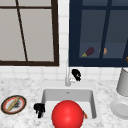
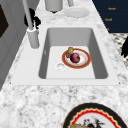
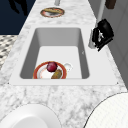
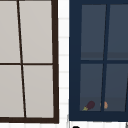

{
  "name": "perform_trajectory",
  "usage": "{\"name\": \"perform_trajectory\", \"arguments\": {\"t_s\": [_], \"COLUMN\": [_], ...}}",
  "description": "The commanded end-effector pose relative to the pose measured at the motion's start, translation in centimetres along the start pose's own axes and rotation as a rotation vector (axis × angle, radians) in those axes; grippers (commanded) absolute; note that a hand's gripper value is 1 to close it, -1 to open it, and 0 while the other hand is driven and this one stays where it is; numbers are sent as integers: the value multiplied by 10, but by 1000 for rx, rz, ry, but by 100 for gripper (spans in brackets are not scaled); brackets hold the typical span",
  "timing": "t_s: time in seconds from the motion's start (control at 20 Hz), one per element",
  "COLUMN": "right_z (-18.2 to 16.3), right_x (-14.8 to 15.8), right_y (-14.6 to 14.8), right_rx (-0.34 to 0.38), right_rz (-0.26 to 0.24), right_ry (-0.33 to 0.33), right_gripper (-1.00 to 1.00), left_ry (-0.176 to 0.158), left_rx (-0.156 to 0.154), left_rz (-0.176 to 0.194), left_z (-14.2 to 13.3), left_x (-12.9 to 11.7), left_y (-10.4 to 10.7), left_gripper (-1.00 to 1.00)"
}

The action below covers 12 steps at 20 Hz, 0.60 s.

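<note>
The right hand [image 1: 76, 74] is curling its fingers round the faucet [image 1: 67, 75] handle beside it, wanting a firm, steady grip.

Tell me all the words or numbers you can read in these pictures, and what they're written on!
There are none to read.
The patterned plate on the counter left of the sink bears a dark drawing and a red zigzag border, no letters.
Small orange marks on the dark cabinet front are too blurred to read.
The plate in the sink, the faucet beside the right hand and the left hand bear no writing.
</note>
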Motion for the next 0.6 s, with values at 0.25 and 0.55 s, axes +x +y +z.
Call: {"name": "perform_trajectory", "arguments": {"t_s": [0.25,0.55], "right_z": [4,-4], "right_x": [33,44], "right_y": [-23,-30], "right_rx": [11,68], "right_rz": [124,173], "right_ry": [177,260], "right_gripper": [100,100], "left_ry": [0,0], "left_rx": [0,0], "left_rz": [0,0], "left_z": [0,0], "left_x": [0,0], "left_y": [0,0], "left_gripper": [0,0]}}
